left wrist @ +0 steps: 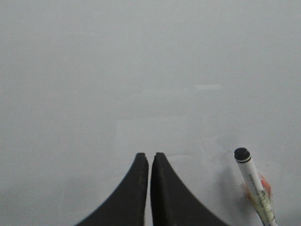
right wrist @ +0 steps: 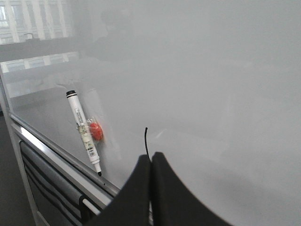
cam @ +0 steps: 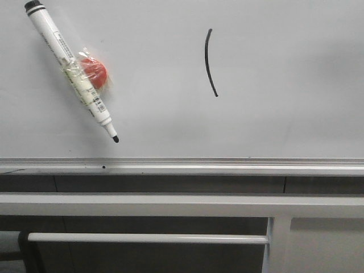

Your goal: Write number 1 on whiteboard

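From the front, the whiteboard (cam: 273, 114) carries the number 1 (cam: 209, 62), a thin, slightly bowed black stroke right of the middle. The marker (cam: 71, 69) hangs tilted at upper left, taped to a red magnet (cam: 95, 73), uncapped tip pointing down toward the silver rail (cam: 182, 165). Neither arm shows here.

In the left wrist view, the left gripper (left wrist: 150, 157) has its fingers pressed together on nothing, the marker's butt end just off to one side. A careless swing from here could knock the pen loose (only tape and a magnet seem to hold it).

In the right wrist view, the right gripper (right wrist: 151, 157) is likewise closed and empty, its tips overlapping the lower end of the stroke. I cannot tell whether they touch the board; if they do, dragging across fresh ink would smear the digit.
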You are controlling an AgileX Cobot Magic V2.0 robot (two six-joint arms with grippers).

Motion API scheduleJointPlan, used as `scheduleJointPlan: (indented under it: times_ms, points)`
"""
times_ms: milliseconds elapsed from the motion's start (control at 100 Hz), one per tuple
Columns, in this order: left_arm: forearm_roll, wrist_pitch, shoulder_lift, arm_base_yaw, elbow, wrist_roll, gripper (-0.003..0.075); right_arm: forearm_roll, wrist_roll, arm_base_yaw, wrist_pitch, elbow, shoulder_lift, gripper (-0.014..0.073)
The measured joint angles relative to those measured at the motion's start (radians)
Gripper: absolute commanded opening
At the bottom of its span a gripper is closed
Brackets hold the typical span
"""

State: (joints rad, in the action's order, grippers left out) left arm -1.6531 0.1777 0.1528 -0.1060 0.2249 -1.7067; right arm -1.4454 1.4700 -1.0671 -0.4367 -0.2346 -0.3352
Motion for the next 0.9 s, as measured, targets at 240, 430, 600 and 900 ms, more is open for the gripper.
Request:
scheduleJointPlan:
  times_ms: [240,430,600,900]
  points:
    - [-0.007,0.027,-0.041,0.085,-0.039,0.000,-0.0020,0.000,0.000,0.000,0.000,0.000,0.000,-0.0064]
    - [-0.030,-0.018,-0.046,0.089,-0.044,-0.054,-0.0020,0.000,0.000,0.000,0.000,0.000,0.000,-0.0064]
    - [-0.134,-0.063,-0.057,0.092,-0.075,-0.210,-0.0020,0.000,0.000,0.000,0.000,0.000,0.000,-0.0064]
    - [-0.185,-0.086,-0.069,0.139,-0.141,-0.364,-0.0020,0.000,0.002,0.000,0.000,0.000,0.000,-0.0064]
